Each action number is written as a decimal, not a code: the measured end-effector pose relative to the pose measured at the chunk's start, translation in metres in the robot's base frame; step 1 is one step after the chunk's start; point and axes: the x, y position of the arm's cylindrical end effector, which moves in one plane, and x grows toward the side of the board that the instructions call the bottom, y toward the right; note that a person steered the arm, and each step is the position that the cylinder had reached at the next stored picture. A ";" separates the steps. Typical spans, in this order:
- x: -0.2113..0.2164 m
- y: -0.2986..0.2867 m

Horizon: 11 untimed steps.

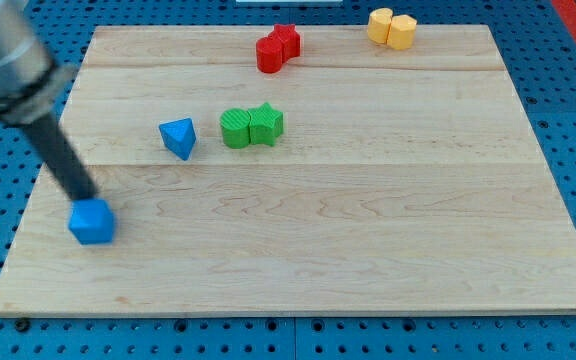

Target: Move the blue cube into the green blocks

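Observation:
The blue cube [92, 222] lies near the board's left edge, low in the view. My tip [89, 197] rests right at the cube's upper edge, the rod slanting up to the view's top left. The two green blocks, a rounded one [236, 129] and a star-shaped one [266, 123], sit touching each other near the board's middle top, well to the upper right of the cube. A blue triangular block [178, 137] lies between the cube and the green blocks, just left of the green pair.
Two red blocks [277, 48] sit together at the board's top middle. Two yellow blocks [392, 27] sit at the top right edge. The wooden board [368, 230] lies on a blue perforated table.

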 end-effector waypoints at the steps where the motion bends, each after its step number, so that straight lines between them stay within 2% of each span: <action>1: -0.003 -0.039; 2: 0.038 -0.096; 3: 0.067 -0.058; 4: 0.068 -0.040; 5: 0.072 0.027; 6: 0.038 0.067; 7: -0.013 0.076; 8: -0.006 0.107; 9: -0.005 0.031; 10: 0.024 -0.024; 11: 0.046 0.011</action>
